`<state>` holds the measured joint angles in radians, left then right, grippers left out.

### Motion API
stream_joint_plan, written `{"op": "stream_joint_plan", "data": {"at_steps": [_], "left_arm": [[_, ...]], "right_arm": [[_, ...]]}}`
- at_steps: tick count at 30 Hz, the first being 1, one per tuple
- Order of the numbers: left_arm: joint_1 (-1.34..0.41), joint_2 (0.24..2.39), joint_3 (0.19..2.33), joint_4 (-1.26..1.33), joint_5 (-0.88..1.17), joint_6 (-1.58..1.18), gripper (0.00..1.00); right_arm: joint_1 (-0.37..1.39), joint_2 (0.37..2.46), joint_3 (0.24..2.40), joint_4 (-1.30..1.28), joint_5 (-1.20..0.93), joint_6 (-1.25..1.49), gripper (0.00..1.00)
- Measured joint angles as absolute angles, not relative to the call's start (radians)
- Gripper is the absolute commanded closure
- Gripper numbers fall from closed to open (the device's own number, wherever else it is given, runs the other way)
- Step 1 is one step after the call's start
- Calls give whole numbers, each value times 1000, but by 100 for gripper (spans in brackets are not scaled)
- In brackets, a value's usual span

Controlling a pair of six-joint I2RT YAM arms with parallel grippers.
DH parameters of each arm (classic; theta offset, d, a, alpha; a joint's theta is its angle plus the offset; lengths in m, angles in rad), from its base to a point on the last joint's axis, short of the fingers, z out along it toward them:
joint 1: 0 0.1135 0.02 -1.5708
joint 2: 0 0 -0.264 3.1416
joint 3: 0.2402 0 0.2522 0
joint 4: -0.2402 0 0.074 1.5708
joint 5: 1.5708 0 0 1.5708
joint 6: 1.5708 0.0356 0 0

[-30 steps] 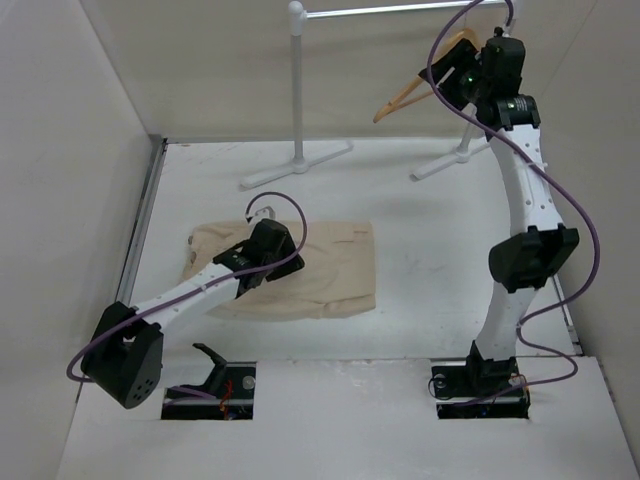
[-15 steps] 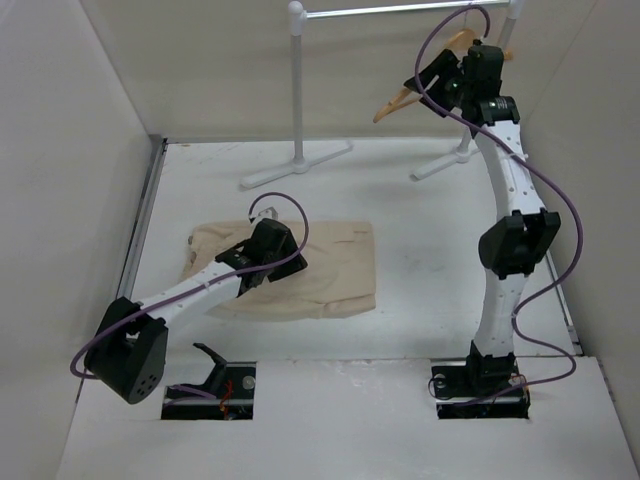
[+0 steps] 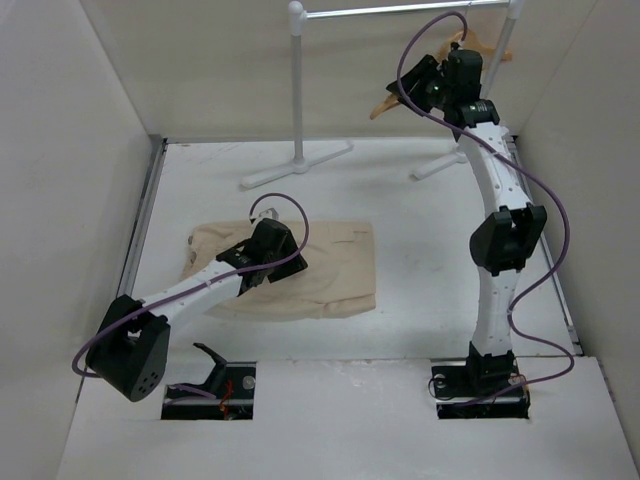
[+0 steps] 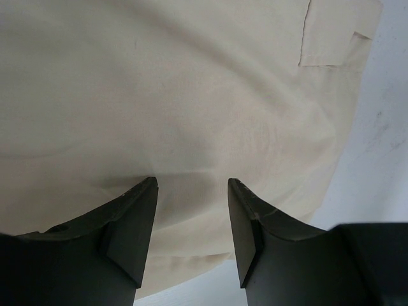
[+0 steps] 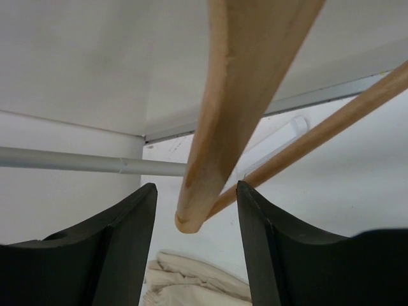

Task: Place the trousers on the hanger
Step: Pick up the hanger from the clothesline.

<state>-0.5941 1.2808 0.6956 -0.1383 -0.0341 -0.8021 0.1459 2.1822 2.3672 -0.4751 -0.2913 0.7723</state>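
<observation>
Right gripper (image 5: 196, 191), jaws wide apart and empty, straddles the arm tip of the light-brown wooden triangular hanger (image 5: 242, 76) up at the white metal garment rack (image 5: 64, 159). Centre that tip between the fingers and reach deeper before you close, so it cannot swivel out. Left gripper (image 4: 191, 185), likewise spread and empty, sits over the beige cotton trousers (image 4: 191, 95), which lie folded flat and lightly creased on the white table (image 3: 420, 250), well apart from the hanger.

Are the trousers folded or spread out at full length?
Folded. The trousers lie flat on the table as one short rectangle, with no separate legs showing.
</observation>
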Motion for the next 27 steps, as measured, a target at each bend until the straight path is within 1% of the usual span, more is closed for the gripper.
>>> {"op": "stream_joint_plan", "data": {"at_steps": [1, 3, 6, 7, 8, 9, 12, 13, 14, 17, 20, 24, 27], "left_arm": [[-594, 1281, 696, -138, -34, -802, 55], [-594, 1281, 696, -138, -34, -802, 55], [-594, 1281, 696, -138, -34, -802, 55], [-594, 1281, 696, -138, -34, -802, 55], [-594, 1281, 696, -138, -34, -802, 55], [-594, 1281, 696, -138, -34, -802, 55], [-594, 1281, 696, -138, -34, -802, 55], [-594, 1281, 696, -138, -34, -802, 55], [-593, 1281, 696, -138, -34, -802, 55], [-587, 1281, 696, -139, -34, -802, 55], [-581, 1281, 709, -150, -34, -802, 53], [-574, 1281, 759, -165, -35, -802, 51], [-572, 1281, 802, -173, -34, -802, 49]], "right_arm": [[149, 2185, 2368, -468, -292, 775, 49], [152, 2190, 2368, -458, -292, 778, 50], [152, 2201, 2368, -447, -291, 783, 41], [152, 2204, 2368, -443, -290, 785, 40], [152, 2207, 2368, -440, -288, 785, 42], [152, 2208, 2368, -440, -288, 785, 46], [152, 2212, 2368, -437, -287, 783, 65], [152, 2212, 2368, -437, -286, 783, 70], [152, 2213, 2368, -440, -284, 792, 72], [155, 2213, 2368, -439, -285, 782, 78], [160, 2213, 2368, -439, -286, 776, 80], [173, 2186, 2349, -443, -287, 754, 81], [187, 2126, 2296, -443, -294, 736, 81]]}}
